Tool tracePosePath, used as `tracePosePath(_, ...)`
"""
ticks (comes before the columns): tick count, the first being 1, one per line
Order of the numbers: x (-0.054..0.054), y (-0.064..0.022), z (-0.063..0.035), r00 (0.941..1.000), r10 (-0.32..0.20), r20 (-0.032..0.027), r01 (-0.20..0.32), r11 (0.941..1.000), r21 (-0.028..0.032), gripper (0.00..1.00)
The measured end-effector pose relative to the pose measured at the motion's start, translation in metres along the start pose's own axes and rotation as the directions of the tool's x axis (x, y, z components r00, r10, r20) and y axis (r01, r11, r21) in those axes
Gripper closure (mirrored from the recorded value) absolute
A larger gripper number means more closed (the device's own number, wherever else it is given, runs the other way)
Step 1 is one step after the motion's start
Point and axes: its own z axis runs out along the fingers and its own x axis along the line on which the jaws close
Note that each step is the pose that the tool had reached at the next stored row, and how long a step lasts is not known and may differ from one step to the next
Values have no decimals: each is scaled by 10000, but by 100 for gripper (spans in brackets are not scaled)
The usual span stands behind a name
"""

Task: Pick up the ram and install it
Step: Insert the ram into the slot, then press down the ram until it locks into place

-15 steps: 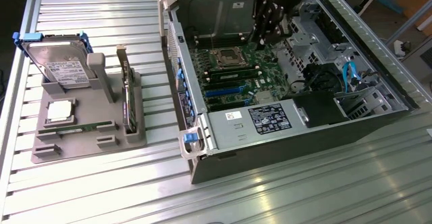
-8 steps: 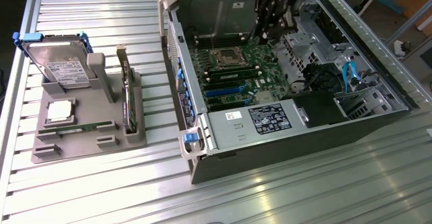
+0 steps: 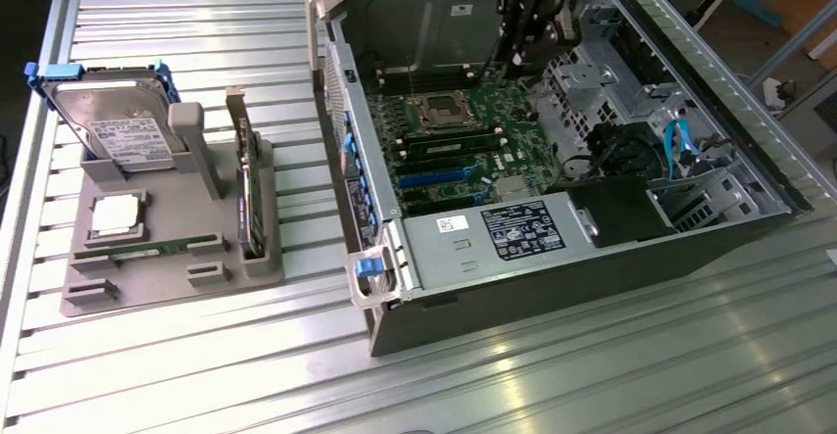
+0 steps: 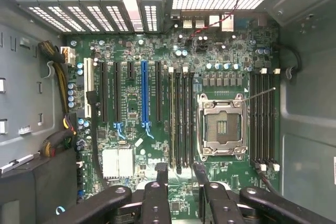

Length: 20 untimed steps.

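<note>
Green motherboard lies straight below me, walled in by the open computer case. One ram sits in a slot just beside the CPU socket. The other ram stands on its long edge in the grey fixture, near the hard drive and the upright expansion card. My gripper hangs over the slots pointing down, fingers spread, grasping nothing.

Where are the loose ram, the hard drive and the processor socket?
ram (image 3: 137,250), exterior view, middle of its green board
hard drive (image 3: 127,138), exterior view, its white label
processor socket (image 4: 220,128), wrist view, its central pin field
</note>
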Motion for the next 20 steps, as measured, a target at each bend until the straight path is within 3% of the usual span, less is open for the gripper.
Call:
tracePosePath(3,-2,1,-58,10000,0,3,0,10000,1,68)
tracePosePath(16,-2,1,-61,10000,0,1,0,10000,0,68)
tracePosePath(17,-2,1,-60,10000,0,1,0,10000,0,69)
tracePosePath(20,-2,1,-60,10000,0,1,0,10000,0,89)
